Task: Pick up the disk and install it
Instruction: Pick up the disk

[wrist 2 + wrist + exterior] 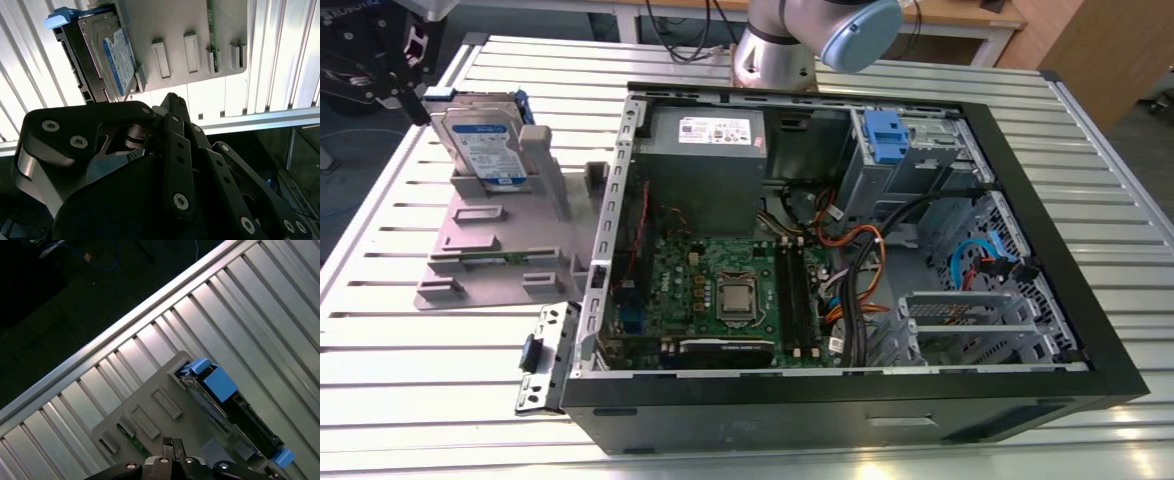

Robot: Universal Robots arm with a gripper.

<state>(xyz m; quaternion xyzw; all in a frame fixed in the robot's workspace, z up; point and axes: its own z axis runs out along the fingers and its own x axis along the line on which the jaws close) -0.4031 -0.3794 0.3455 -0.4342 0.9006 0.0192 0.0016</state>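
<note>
Silver disk [483, 146] stands upright in the grey stand [494, 252], on the exterior view's left of the open computer case [827, 412]. Black gripper [170, 444] hangs close by, jaws pressed together, holding nothing.

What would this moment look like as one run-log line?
disk: upright in grey stand, not picked | gripper: near disk, not touching | computer case: open

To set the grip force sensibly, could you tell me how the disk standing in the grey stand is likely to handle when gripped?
The disk looks like a metal slab, so it is probably stiff and heavy for its size. Its smooth faces may be slippery, and the blue bracket might flex. Standing on edge in the stand, it could tip if nudged sideways.
</note>
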